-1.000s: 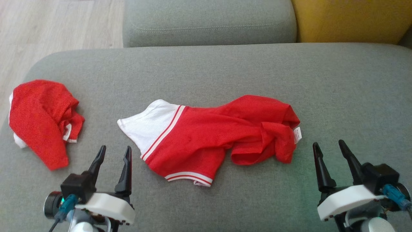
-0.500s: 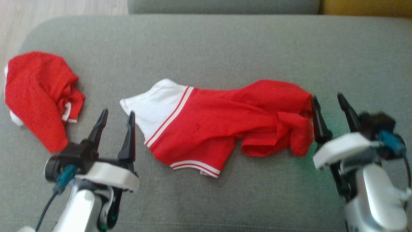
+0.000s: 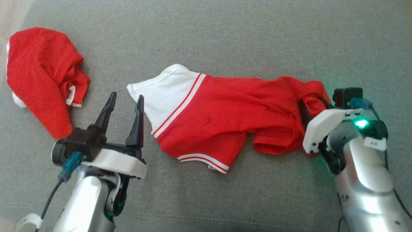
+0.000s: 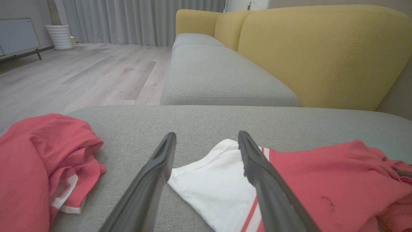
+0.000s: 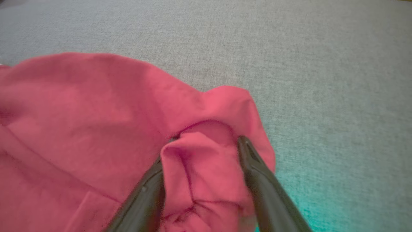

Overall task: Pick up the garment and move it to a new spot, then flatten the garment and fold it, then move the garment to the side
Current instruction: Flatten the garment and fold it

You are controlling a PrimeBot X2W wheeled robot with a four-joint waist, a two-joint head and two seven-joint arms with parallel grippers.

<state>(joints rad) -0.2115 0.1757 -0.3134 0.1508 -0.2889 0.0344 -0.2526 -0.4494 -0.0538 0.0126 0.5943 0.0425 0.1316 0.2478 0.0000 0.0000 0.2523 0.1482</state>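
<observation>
The garment (image 3: 225,119) is a red top with a white, red-striped end, lying crumpled and stretched left to right on the grey cushion (image 3: 225,38). My right gripper (image 3: 311,104) is at its right end, jaws wide apart. A raised fold of red cloth (image 5: 202,167) sits between the two fingers in the right wrist view. My left gripper (image 3: 126,95) stands open just left of the white end (image 4: 209,180). Its right finger is over the white edge, and nothing is held.
A second red garment (image 3: 38,74) lies bunched at the cushion's far left, close to my left gripper. The left wrist view shows a yellow backrest (image 4: 322,54), another grey seat (image 4: 222,74) and wooden floor (image 4: 80,74) beyond the cushion's edge.
The head camera has tilted down. My right gripper has gone forward into the garment's right end and now straddles a fold. My left gripper has edged up to the white end.
</observation>
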